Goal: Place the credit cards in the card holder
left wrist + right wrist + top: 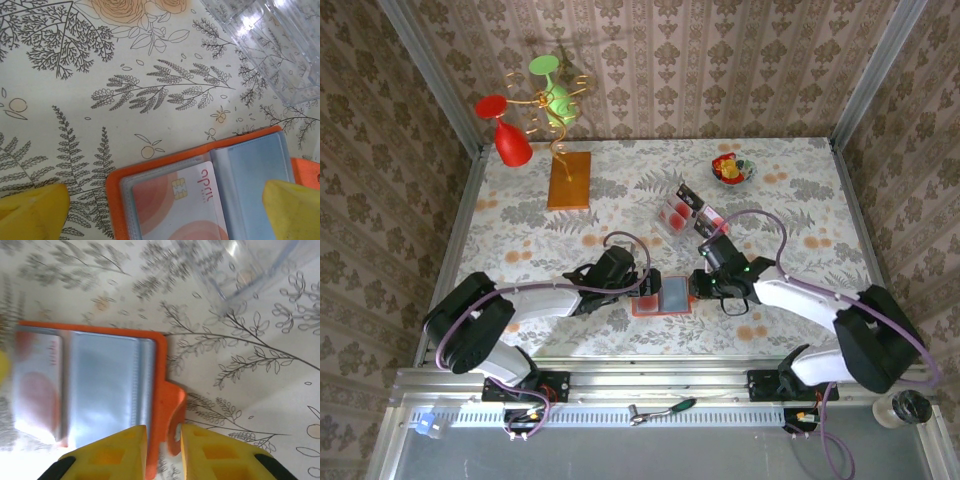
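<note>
1. Counting the task's things, you have one card holder (662, 296). It is orange outside and grey-blue inside. It lies open and flat on the flowered table (520, 240), near the front edge and between the two grippers.
2. One credit card (172, 207), red and white with a gold chip, sits inside a clear sleeve of the holder.
3. More red-and-white cards (675, 212) stand in one clear plastic tray (272, 50) just behind the holder. In the top view they are too small for you to count.
4. One wooden board (569, 180) sits at the back left. It carries a wire stand with two glasses, one red glass (507, 138) and one green glass (552, 88). One small bowl (732, 169) sits at the back right.
5. You have two arms. The left arm stretches low from its base toward the middle of the table. The left gripper (160, 212) hovers over the holder's card side. Its yellow fingers are spread wide and hold nothing. One fingertip is over bare table beside the holder and the other is over the holder's far page.
6. The right arm bends at the elbow and reaches in toward the middle. The right gripper (164, 455) is at the holder's outer edge. Its fingers stand close together with a narrow gap, and the holder's orange tab (172, 412) lies between them. You cannot tell whether they press on it.
</note>
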Motion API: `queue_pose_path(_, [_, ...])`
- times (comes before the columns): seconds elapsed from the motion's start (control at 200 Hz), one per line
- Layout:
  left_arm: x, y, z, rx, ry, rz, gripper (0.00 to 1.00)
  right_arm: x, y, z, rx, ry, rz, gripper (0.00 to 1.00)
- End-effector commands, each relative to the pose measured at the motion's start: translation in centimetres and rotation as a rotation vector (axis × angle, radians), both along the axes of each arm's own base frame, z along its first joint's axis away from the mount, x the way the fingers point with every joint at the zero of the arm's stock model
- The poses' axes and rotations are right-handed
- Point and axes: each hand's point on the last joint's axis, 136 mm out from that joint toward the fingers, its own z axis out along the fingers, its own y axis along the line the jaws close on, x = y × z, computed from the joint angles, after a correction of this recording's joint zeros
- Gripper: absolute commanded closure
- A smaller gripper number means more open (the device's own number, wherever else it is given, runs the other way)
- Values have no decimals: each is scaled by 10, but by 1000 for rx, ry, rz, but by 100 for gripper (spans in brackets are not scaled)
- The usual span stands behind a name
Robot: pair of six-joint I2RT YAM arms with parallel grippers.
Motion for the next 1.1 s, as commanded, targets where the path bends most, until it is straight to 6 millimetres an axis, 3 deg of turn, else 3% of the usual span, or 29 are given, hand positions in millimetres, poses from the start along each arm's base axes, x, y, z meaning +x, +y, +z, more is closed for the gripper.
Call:
queue_pose_path(0.0, [1, -5, 3, -20, 2, 6, 0, -10, -1, 7, 47, 15, -16, 80])
queue_pose_path(0.095, [1, -4, 2, -18, 0, 7, 0, -16, 5, 9, 112, 24, -19, 93])
queue_pose_path(0.265, [2, -4, 2, -19, -1, 8, 0, -19, 17, 3, 195, 45, -31, 100])
queue_pose_path(0.645, [1, -4, 0, -18, 4, 11, 0, -20, 41, -11, 203, 75, 6, 100])
queue_pose_path(1.095, [-1, -7, 2, -37, 9, 1, 0, -29, 23, -53, 106, 130, -47, 100])
